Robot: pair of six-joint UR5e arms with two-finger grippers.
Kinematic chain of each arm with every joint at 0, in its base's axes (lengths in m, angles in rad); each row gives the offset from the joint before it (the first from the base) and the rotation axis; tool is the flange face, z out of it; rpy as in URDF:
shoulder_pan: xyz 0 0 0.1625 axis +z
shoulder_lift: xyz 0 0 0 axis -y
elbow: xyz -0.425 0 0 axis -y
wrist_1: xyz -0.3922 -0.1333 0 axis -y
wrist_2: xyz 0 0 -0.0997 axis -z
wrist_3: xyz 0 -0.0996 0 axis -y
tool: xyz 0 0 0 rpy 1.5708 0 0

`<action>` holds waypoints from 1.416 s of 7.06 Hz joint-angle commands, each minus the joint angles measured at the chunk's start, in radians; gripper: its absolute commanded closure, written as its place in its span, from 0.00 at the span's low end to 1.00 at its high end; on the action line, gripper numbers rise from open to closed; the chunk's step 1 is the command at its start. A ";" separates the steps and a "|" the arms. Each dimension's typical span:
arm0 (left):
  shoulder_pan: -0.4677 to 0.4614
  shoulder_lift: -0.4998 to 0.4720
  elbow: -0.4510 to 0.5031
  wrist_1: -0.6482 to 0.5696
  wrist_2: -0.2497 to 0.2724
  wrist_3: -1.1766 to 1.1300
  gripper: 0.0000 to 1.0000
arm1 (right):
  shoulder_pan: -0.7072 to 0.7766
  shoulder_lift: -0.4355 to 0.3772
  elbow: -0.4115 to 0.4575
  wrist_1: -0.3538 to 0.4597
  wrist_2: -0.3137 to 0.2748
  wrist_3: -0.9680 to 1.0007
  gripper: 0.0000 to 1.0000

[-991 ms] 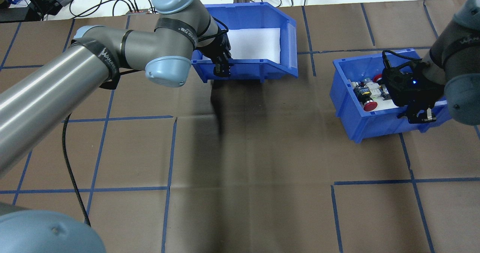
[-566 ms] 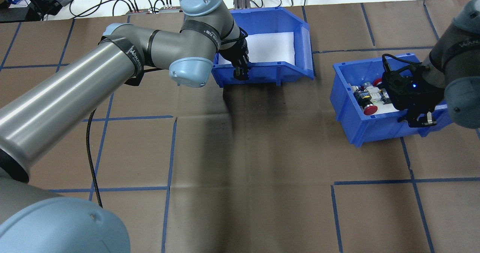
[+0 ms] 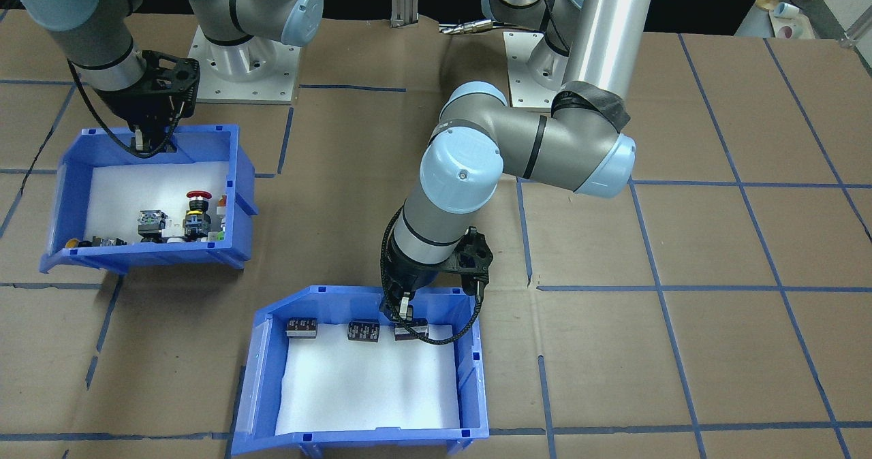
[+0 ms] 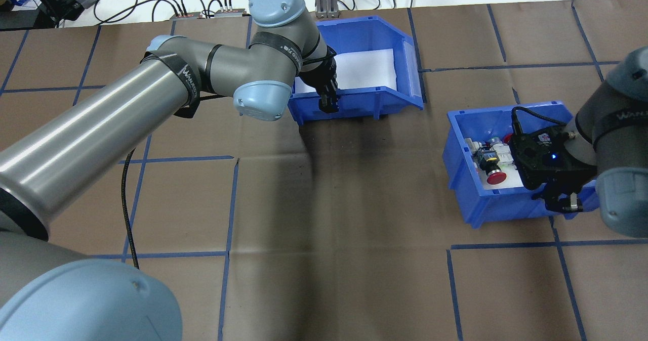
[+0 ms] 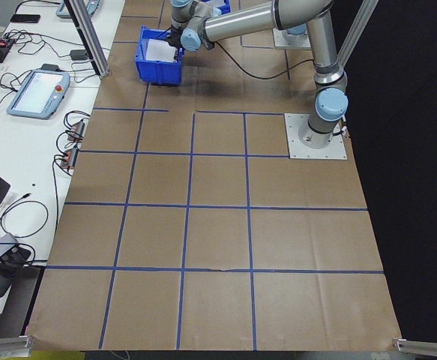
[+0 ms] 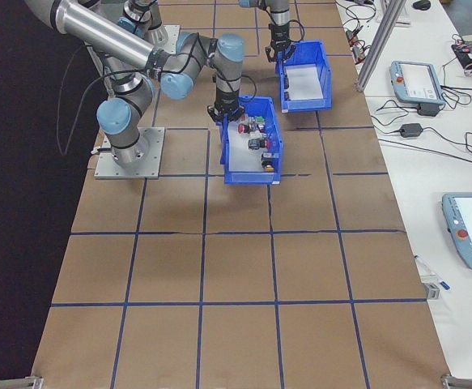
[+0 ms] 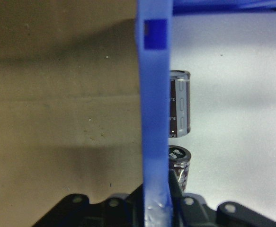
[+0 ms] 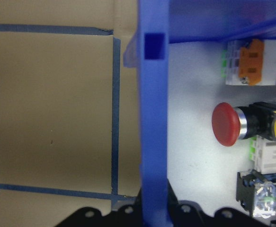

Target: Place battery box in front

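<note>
The left gripper [image 3: 407,314] is clamped on the near wall of the battery box [image 3: 470,377], one finger inside, one outside. The box sits at the far centre of the table [image 4: 354,229], by its far edge, with its sloped side facing right. Three dark blocks [image 3: 364,329] lie in a row against the gripped wall.

The right gripper [image 4: 563,202] is clamped on the near wall of the switch bin [image 4: 460,179], well right of the box. Bare table lies between and nearer.

In the overhead view, the arm and wall hide the blocks.
</note>
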 commanded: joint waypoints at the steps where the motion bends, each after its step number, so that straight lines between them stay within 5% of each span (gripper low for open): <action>1: 0.001 -0.012 0.004 0.002 0.000 -0.006 0.99 | 0.052 -0.084 0.071 0.004 0.012 0.120 0.92; 3: 0.001 -0.001 -0.011 0.000 0.006 -0.009 0.87 | 0.222 -0.105 0.102 -0.016 0.010 0.198 0.92; 4: 0.003 -0.001 -0.015 -0.006 0.012 -0.026 0.48 | 0.303 -0.103 0.102 -0.039 0.010 0.250 0.92; 5: 0.003 0.000 -0.014 -0.038 0.087 -0.026 0.01 | 0.366 -0.098 0.103 -0.056 0.012 0.311 0.92; 8: 0.036 0.095 0.011 -0.205 0.126 0.067 0.01 | 0.564 -0.053 0.100 -0.152 0.016 0.581 0.92; 10: 0.105 0.216 0.008 -0.404 0.127 0.444 0.01 | 0.701 0.067 0.091 -0.307 0.015 0.716 0.92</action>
